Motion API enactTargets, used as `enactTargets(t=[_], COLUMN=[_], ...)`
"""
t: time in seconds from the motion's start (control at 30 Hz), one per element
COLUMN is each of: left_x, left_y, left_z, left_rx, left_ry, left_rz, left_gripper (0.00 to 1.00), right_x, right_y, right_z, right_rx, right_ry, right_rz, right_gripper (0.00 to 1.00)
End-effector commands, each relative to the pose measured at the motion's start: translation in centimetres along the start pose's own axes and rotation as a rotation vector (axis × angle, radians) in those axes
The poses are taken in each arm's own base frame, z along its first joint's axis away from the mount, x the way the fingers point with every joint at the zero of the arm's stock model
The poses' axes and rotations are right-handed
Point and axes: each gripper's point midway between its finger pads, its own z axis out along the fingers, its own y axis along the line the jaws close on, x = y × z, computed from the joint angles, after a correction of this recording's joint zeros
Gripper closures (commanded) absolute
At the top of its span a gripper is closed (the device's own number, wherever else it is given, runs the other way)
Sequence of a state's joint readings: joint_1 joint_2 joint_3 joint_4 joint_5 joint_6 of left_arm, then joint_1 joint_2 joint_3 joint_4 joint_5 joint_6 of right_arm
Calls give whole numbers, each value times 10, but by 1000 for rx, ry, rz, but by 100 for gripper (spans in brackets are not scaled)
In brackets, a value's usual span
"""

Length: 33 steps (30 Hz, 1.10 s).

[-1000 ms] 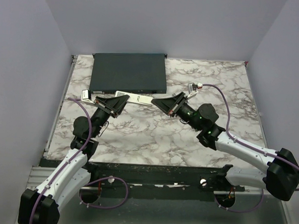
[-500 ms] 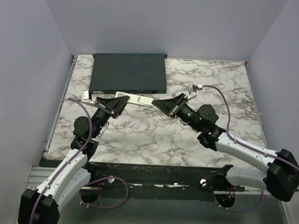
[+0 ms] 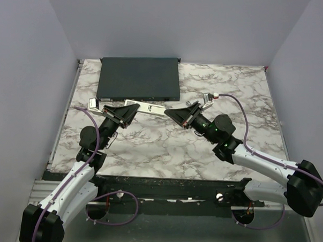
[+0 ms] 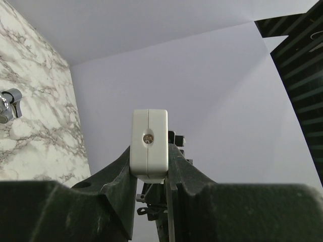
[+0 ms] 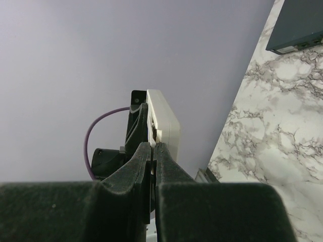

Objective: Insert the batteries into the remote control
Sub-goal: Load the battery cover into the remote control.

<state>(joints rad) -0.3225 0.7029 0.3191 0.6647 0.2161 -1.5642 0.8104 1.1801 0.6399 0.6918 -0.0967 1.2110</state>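
The right pincer (image 5: 153, 147) meets the free end of the remote control (image 3: 147, 106). The left pincer (image 4: 149, 157) clamps the remote's other end, holding it off the bench (image 3: 214, 150). The right fingers sit together, and any battery between them is hidden. Hold the remote steady and advance gently along its axis.

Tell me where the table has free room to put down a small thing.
Free: the right rear of the table, between the dark box and the right edge; the front middle, between the two arms. Crowded: before the box, where the left end effector and right end effector meet at the remote.
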Motion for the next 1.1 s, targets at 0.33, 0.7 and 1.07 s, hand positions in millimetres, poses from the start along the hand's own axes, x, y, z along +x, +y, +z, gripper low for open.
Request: enactTargets(t=[0.33, 0.7, 1.07], left_x=[-1, -1, 1], left_y=[-43, -43, -43], left_z=[-4, -3, 0], left_rx=[143, 146, 145], left_ry=[-4, -1, 14], left_rz=[-27, -22, -22], left_gripper=[100, 100, 100], right_x=[9, 6, 6], right_y=[-26, -22, -23], right_z=[5, 11, 17], right_rx=[82, 81, 94], right_ry=[22, 15, 31], right_rz=[-25, -37, -65], right_gripper=[99, 99, 99])
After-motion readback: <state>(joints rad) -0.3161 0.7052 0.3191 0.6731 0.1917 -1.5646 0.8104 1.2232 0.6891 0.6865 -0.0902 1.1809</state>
